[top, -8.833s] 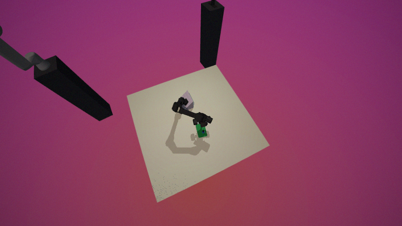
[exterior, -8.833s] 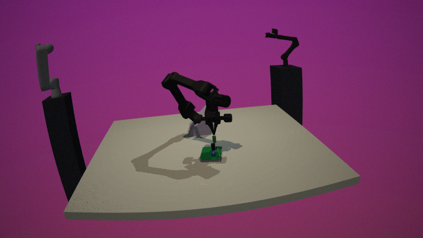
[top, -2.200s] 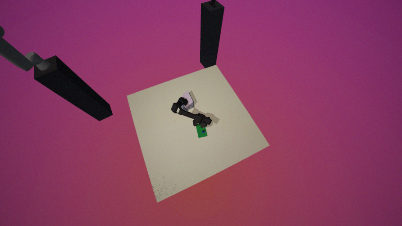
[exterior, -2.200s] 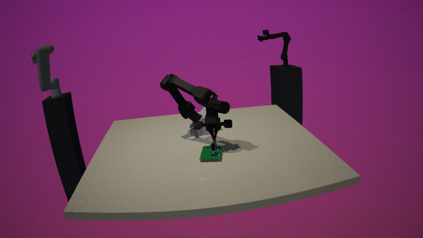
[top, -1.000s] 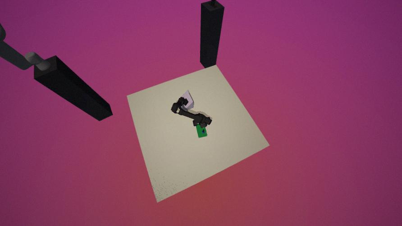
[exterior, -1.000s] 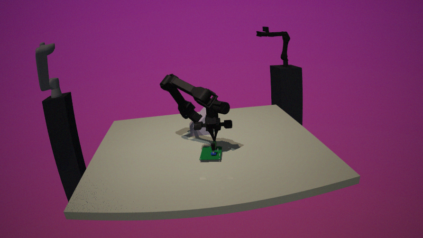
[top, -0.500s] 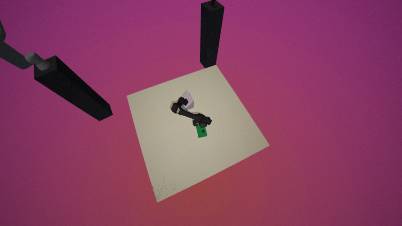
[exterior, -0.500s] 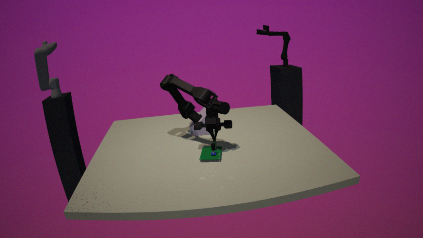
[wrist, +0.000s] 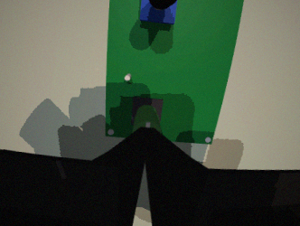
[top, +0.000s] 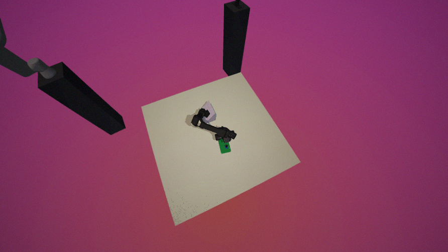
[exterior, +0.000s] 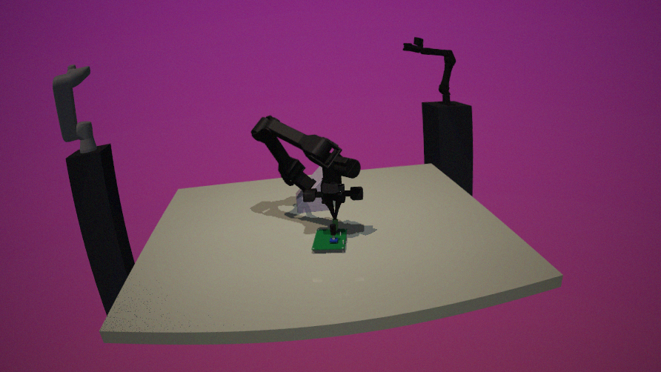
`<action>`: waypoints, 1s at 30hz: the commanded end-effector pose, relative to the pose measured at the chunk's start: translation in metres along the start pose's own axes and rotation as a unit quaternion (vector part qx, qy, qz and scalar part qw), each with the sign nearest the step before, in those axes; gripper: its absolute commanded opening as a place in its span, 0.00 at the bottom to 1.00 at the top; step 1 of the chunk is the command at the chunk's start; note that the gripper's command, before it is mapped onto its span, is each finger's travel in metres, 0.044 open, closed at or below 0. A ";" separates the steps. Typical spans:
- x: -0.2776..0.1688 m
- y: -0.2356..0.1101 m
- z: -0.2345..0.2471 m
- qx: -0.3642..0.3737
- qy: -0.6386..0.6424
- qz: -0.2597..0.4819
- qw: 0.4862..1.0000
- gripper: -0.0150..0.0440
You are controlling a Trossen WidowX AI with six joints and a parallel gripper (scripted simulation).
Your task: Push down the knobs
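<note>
The green circuit board [top: 223, 150] [exterior: 322, 243] [wrist: 194, 68] stands low on the table. A blue potentiometer [exterior: 333, 240] [wrist: 157, 16] carries a black knob [exterior: 333, 229] [wrist: 163, 3], with a bit of pale shaft showing between them in the exterior view. A second, dark potentiometer [wrist: 136, 104] sits near the board's other end under a dark green knob [exterior: 335, 223] [wrist: 146, 113]. My gripper [exterior: 335, 218] [wrist: 146, 134] is shut and empty, pointing down, its tips at the top of the green knob. Contact is not clear, and the fingers partly hide that knob and its seat.
A pale lilac block [top: 209, 109] [exterior: 306, 199] stands behind the board, near my arm's base. A small white-tipped part [wrist: 127, 78] stands on the board between the potentiometers. Two dark pedestals [top: 80, 97] [top: 235, 40] [exterior: 94, 207] [exterior: 447, 138] bearing other arms stand beyond the table edges.
</note>
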State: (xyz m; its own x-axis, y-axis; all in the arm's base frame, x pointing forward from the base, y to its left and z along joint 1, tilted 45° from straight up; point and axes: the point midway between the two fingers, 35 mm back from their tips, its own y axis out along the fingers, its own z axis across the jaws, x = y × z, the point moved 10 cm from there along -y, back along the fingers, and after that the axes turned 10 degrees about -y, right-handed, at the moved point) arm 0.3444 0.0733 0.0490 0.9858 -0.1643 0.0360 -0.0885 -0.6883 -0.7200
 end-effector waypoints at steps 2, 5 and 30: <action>0.001 -0.008 0.000 0.001 0.002 0.001 1.000 0.25; 0.000 -0.012 0.000 0.001 0.002 0.001 1.000 0.25; 0.054 -0.046 -0.007 0.007 -0.002 -0.005 1.000 0.25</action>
State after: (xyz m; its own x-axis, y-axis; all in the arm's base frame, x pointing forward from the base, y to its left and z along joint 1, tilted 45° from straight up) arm 0.3832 0.0909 0.0784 0.9882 -0.1488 0.0352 -0.0756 -0.6757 -0.7333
